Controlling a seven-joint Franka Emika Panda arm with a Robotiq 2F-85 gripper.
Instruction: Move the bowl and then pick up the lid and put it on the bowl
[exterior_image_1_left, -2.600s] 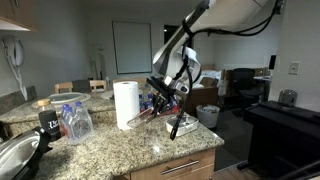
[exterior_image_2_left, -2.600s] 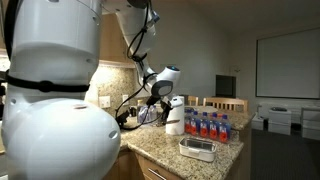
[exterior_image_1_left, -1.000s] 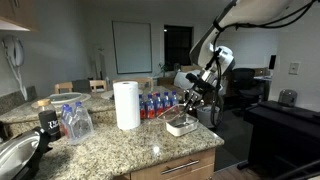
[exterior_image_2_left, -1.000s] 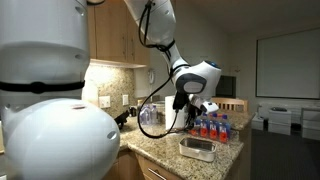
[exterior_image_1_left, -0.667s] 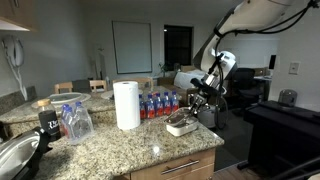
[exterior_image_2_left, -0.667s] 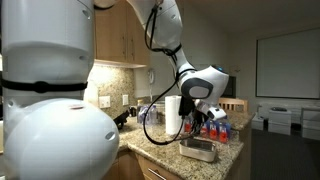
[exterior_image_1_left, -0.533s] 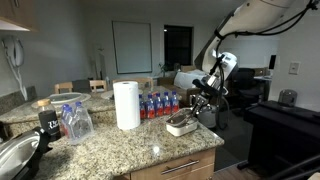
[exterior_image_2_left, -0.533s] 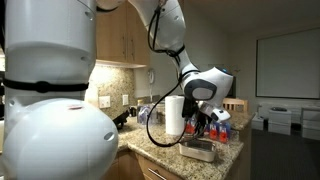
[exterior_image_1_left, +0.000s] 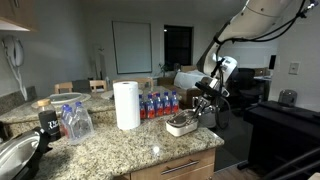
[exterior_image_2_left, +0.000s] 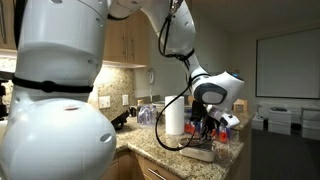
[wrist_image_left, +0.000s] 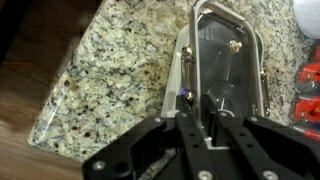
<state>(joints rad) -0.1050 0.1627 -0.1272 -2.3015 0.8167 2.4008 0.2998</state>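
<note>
Jaws (wrist_image_left: 201, 90), almost pressed together, seem to pinch one long edge of the lid (wrist_image_left: 230, 60), whose body lies beside them, not between.

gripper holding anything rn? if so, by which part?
The gripper looks shut on the lid, pinching its thin rim at the edge nearest the wrist camera.

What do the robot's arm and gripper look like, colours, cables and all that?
The arm is built from smooth, rounded, glossy white shells with darker seams at the joints. A black cable runs loosely alongside it. The gripper is black, with slim flat fingers and small round screw holes in its body.
</note>
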